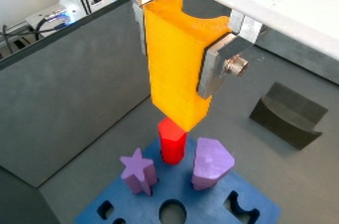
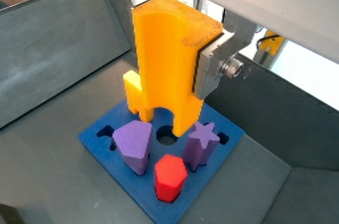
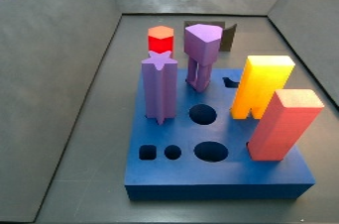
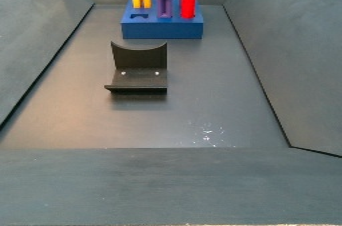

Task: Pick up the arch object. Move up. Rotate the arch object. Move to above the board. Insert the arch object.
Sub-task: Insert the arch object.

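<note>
Gripper (image 1: 179,50) was over the board (image 2: 106,156), jaws pinching the arch (image 1: 175,94) across its flat sides, high on the body. One silver finger (image 1: 216,69) showed flat against the near face in both wrist views; the other showed partly at the piece's left edge. The arch hung roughly upright, legs and notch pointing down at the board. In a side view another yellow piece stood at the board's edge just beside the salmon block (image 3: 284,124); the held arch was out of view. No gripper visible in either side view. Star (image 3: 159,89), purple peg (image 3: 201,50) and red hex (image 3: 161,40) were seated; round hole (image 3: 201,115) was open. Fixture (image 4: 138,67) sat on the bench (image 4: 187,125), well clear of the board. My read: the arch is stiff, light, probably smooth plastic, so it could slip or twist under side load. The high grip on parallel faces looks right because it leaves the legs free. The slot looks snug, so any tilt would likely jam it.
</note>
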